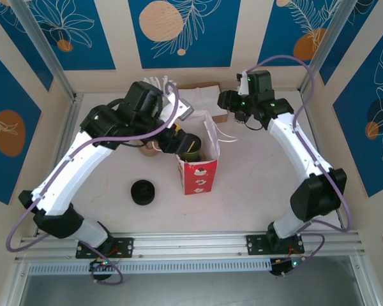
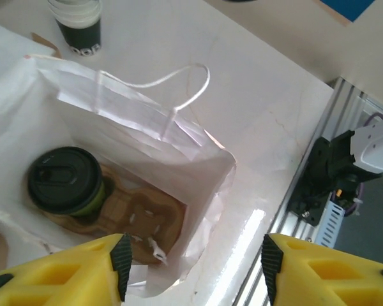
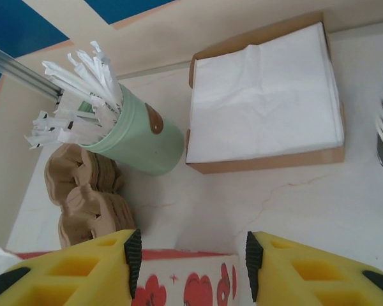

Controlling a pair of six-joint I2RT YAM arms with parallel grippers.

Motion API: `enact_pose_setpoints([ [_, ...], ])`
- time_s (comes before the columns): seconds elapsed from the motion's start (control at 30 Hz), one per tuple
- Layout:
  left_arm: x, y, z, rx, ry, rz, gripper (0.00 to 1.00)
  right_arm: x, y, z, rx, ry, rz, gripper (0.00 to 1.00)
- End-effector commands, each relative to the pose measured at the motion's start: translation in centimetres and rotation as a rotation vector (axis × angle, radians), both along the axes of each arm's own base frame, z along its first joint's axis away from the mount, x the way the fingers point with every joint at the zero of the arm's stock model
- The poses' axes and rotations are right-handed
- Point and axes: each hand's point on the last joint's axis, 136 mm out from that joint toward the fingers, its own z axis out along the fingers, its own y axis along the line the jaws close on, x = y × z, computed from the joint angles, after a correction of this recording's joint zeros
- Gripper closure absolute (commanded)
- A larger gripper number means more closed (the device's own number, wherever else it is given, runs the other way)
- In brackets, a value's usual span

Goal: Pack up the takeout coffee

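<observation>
The takeout coffee (image 2: 65, 180), a dark cup with a round black lid, stands inside the red-and-white paper bag (image 1: 198, 175) in a brown cardboard carrier (image 2: 140, 213). From above, its lid (image 1: 190, 148) shows in the bag's open mouth. My left gripper (image 2: 196, 268) hovers open over the bag's left side, with nothing between its yellow fingers. My right gripper (image 3: 193, 264) is open just above the bag's printed wall (image 3: 198, 287), on the far right side of the bag (image 1: 239, 115).
A low stack of black lids (image 1: 143, 191) sits left of the bag. Behind it are a green cup of straws (image 3: 137, 137), a napkin box (image 3: 265, 95), stacked cardboard carriers (image 3: 83, 191) and stacked lidless cups (image 2: 80, 22). An aluminium rail (image 1: 191, 242) runs along the near edge.
</observation>
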Motion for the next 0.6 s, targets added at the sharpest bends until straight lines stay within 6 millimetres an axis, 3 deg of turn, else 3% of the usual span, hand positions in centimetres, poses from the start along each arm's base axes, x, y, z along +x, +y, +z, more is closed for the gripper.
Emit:
enact_pose_setpoints([
  [0.0,-0.6,1.7,2.6,-0.049,-0.112,0.038,0.39,1.1,1.4,0.7,-0.072,-0.033,0.033,0.49],
  [0.1,-1.2,2.5,3.3,-0.091,-0.147,0.054,0.34,2.5,2.7,0.0,-0.116,-0.029,0.044,0.49],
  [0.27,-2.0,3.9,4.0,-0.153,-0.193,0.088,0.15,5.4,3.5,-1.4,-0.190,-0.019,0.010,0.49],
  [0.57,-2.7,5.7,3.1,-0.155,-0.190,0.148,0.09,10.7,4.2,-4.3,-0.278,0.014,-0.045,0.49],
])
